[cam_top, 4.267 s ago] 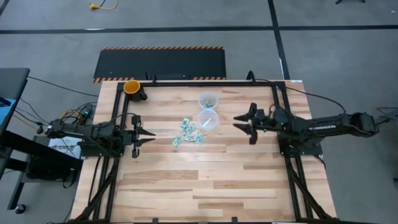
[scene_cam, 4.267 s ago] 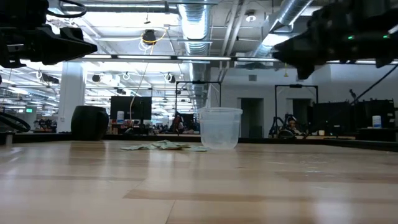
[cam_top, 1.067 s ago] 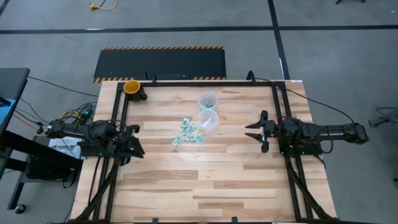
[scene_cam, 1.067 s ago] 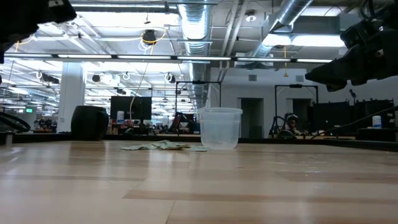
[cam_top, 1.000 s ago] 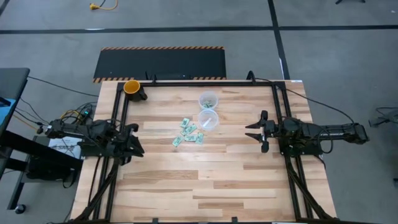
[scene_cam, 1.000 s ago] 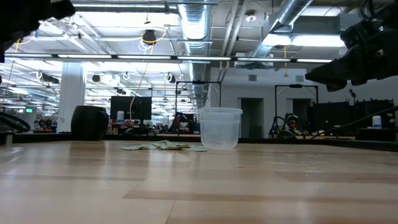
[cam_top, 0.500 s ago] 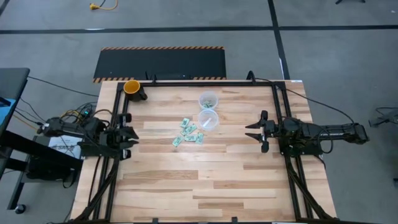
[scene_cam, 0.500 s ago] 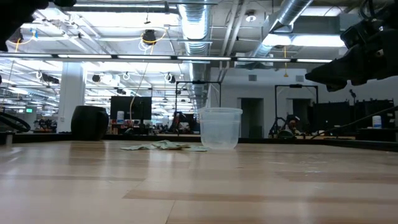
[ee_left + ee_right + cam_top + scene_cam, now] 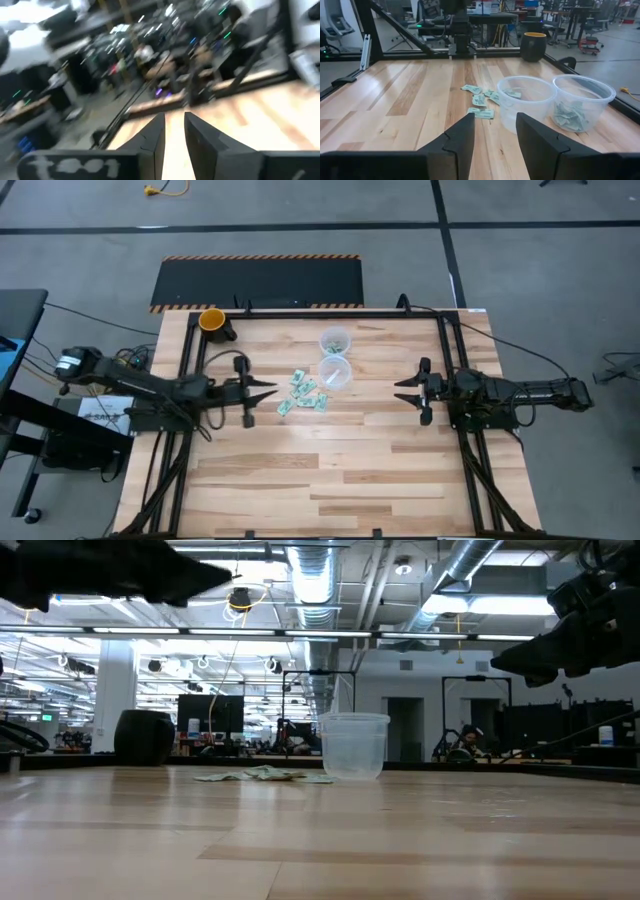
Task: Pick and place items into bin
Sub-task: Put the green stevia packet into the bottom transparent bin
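- High view: left hand (image 9: pixel 268 391) just beside packets (image 9: pixel 303 392) on tabletop (image 9: pixel 320 470), fingers parted, grasping nothing.
- Right hand (image 9: pixel 404 391) released, well apart.

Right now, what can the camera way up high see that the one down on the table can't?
Only the high view shows both cups: the near cup and the far cup with packets inside, the yellow inside of the dark mug, and the left tool reaching toward the loose packets while the right tool waits at the right edge.

Only the low view shows the room behind, with ceiling pipes and lights.

Both show the wooden table, the packet pile and a clear cup.
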You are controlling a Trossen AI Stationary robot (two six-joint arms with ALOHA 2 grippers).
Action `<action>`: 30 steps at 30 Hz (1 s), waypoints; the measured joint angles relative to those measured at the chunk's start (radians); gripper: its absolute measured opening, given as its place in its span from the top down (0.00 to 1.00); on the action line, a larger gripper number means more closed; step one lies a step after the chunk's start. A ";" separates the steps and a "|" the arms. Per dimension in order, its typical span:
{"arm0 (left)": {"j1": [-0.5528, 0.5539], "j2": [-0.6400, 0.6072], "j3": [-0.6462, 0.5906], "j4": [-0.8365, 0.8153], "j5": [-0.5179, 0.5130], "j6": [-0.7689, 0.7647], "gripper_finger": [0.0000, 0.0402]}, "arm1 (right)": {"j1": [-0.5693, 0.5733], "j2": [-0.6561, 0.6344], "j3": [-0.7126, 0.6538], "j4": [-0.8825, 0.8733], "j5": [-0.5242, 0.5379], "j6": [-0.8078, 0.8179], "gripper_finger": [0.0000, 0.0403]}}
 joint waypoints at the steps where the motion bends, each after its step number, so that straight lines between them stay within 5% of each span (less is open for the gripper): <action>1: 0.000 0.035 0.013 -0.001 -0.047 -0.012 0.84 | 0.000 0.000 0.000 0.000 0.000 0.000 0.66; 7: 0.000 0.184 0.058 0.000 -0.216 -0.103 0.77 | 0.000 0.000 0.000 0.000 0.000 0.000 0.65; 16: 0.000 0.254 0.067 -0.243 -0.196 -0.398 0.64 | 0.000 0.000 0.000 0.000 0.000 0.000 0.66; 21: 0.000 0.254 0.067 -0.361 -0.108 -0.565 0.63 | 0.000 0.000 0.000 0.000 0.000 0.000 0.66; 30: 0.085 0.290 0.068 -0.446 -0.101 -0.693 0.63 | 0.000 0.000 0.000 0.000 0.000 0.000 0.66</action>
